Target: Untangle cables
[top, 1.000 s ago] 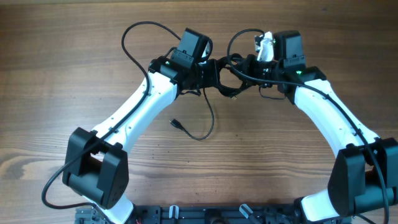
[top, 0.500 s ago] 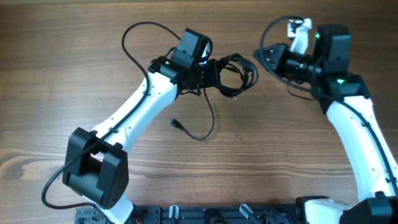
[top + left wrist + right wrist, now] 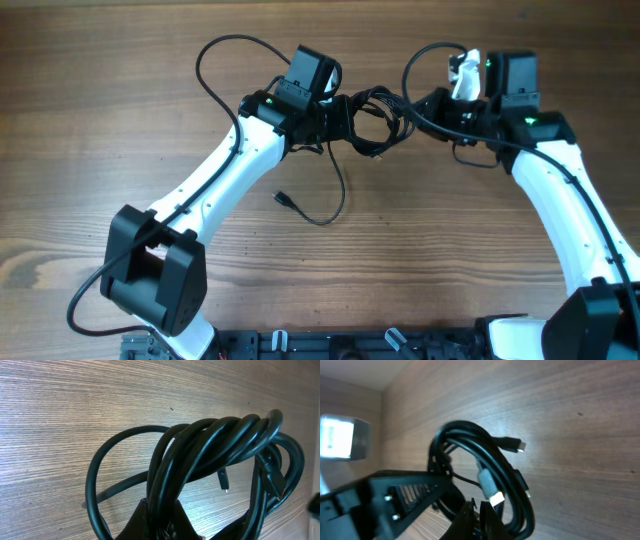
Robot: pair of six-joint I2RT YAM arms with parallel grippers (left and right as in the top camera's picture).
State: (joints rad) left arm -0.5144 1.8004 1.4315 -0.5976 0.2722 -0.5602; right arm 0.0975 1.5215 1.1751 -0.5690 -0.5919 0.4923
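**Across the middle of the bench, two arms and one knot**

Nearest me, low in the overhead frame, a loose tail [image 3: 342, 195] of the cables [image 3: 398, 120] trails over the bench [image 3: 100, 120] and ends in a small plug [image 3: 284, 198]. If the bundle is hauled about, I reckon that tail will drag along and could loop back over itself.

Further up, at upper centre, the knot itself sits between the two arms. The left pincer [image 3: 345, 118] is clamped on one side of it. Its wrist view shows several strands twisted together right above the closed tips. The right pincer [image 3: 420, 103] is near the other side, though I cannot tell how many strands it holds, if any.

That is the worry: pulling apart, if both grip the same twist, would tighten it rather than free it. A silvery plug [image 3: 495, 497] sits inside the coil and could snag on a loop.

Beyond, toward the top of the frame, the arms' own wires [image 3: 198, 68] arc close by and might get caught up.
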